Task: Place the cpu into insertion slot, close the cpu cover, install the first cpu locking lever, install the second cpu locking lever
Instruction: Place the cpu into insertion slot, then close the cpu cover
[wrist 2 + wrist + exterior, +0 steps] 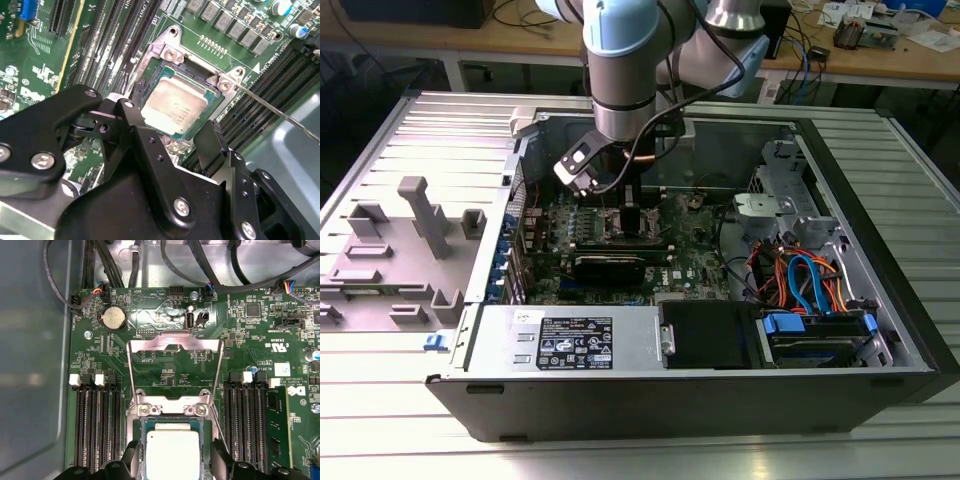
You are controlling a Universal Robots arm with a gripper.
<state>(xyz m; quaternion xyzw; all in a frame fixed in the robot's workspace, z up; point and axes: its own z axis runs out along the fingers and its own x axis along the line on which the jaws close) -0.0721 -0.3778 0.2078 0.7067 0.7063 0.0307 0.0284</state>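
Note:
The cpu (175, 105), a square chip with a dull silver top, lies flat inside the insertion slot (167, 52) on the green board. My gripper (165, 120) is open just above it. One black finger (132, 460) stands on each side of the chip (172, 455), with a small gap to each. The cpu cover (175, 342), a thin silver frame, is swung back away from the slot's rim (170, 410). A thin wire locking lever (280, 112) sticks out from one corner of the slot, unlatched. In the exterior view the gripper (632, 215) reaches down into the open computer case.
Black memory slots (95, 425) flank the socket on both sides. A coin battery (114, 318) and cable plugs sit beyond the cover. The case walls (880, 290), drive bays with coloured cables (805, 280) and the power supply (570, 340) ring the board. Grey fixtures (420, 215) stand at the exterior view's left.

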